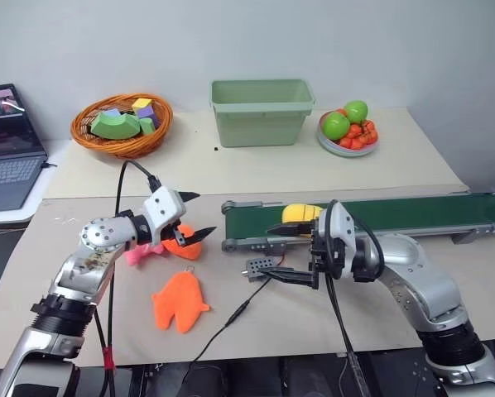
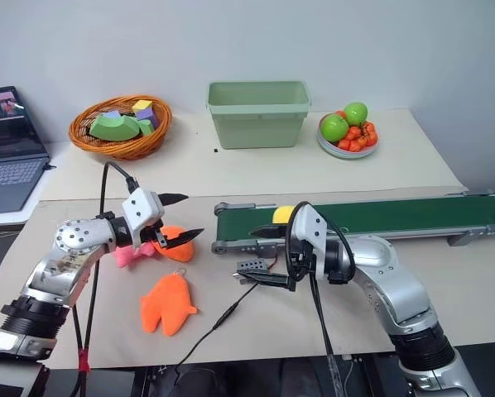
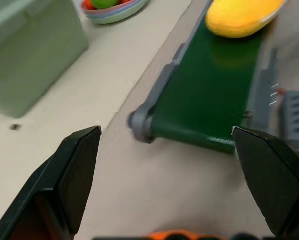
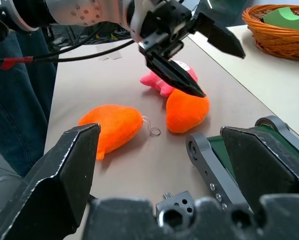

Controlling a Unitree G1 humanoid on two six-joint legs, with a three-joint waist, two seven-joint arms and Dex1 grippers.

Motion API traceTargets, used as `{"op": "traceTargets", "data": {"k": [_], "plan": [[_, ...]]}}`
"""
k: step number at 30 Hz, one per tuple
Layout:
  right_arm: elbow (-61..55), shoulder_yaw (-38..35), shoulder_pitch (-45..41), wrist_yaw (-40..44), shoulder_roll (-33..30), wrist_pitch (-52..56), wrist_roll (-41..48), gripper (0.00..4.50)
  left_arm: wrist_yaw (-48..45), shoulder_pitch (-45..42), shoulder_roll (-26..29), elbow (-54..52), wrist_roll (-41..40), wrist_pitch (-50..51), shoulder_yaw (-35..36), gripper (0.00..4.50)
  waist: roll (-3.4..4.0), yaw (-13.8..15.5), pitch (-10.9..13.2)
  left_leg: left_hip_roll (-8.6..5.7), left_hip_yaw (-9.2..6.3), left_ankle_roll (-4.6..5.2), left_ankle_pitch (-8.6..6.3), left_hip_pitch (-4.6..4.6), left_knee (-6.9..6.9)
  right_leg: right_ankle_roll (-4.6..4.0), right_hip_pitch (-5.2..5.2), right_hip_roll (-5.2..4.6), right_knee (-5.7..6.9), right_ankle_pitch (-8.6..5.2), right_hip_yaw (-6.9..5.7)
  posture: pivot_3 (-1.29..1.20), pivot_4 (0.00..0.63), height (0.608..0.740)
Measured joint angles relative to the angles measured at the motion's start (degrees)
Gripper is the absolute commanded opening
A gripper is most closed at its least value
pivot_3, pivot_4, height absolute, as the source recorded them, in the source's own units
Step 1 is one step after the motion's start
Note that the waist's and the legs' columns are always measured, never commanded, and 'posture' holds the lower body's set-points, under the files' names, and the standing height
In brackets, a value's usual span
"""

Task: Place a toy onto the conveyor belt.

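Both grippers, left gripper (image 1: 191, 217) and right gripper (image 1: 290, 254), open and empty near front; toy (image 1: 301, 213) sitting on conveyor belt (image 1: 413, 212) left end, placement looks done, next just retract clear.

Bare table before green bin (image 1: 260, 112), right pincer (image 1: 293, 252) (jaws apart) crowding conveyor belt (image 1: 396, 215) end

The right arm hides part of the yellow toy (image 1: 300, 212) on the conveyor belt (image 1: 413, 212). The belt's far end is cut off by the picture's edge. The pink plush (image 1: 140, 254) lies mostly hidden behind the left gripper (image 1: 194, 217).
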Motion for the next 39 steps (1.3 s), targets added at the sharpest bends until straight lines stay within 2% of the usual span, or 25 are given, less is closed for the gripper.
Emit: {"op": "traceTargets", "data": {"k": [6,20,39], "plan": [[0.58,-0.08,-0.01,0.00,-0.06,0.00,-0.02,4.50,-7.51,1.10,-0.04,-4.44,-10.86,10.19,2.59,4.45,0.00,0.03,0.00,0.01,0.00,0.00,-0.01,0.01,-0.01,0.00,0.00,0.00,-0.09,0.00,0.02,0.00,0.150,0.728],[0.74,-0.44,0.00,0.00,-0.89,0.00,-0.03,4.50,-10.81,1.10,-0.31,-2.16,-8.07,9.21,2.62,4.45,0.00,0.08,0.00,0.00,0.00,0.00,-0.01,0.01,-0.02,-0.01,0.02,-0.01,-0.14,0.00,0.04,0.00,0.150,0.728],[4.04,-0.98,-0.92,-0.20,-2.23,-0.76,-2.06,4.50,-10.15,1.07,-2.14,-1.52,-5.98,9.10,2.85,4.45,0.00,0.07,0.00,0.00,0.01,0.00,-0.01,0.01,-0.02,-0.01,0.02,-0.02,-0.15,0.00,0.05,0.00,0.150,0.728]]}}
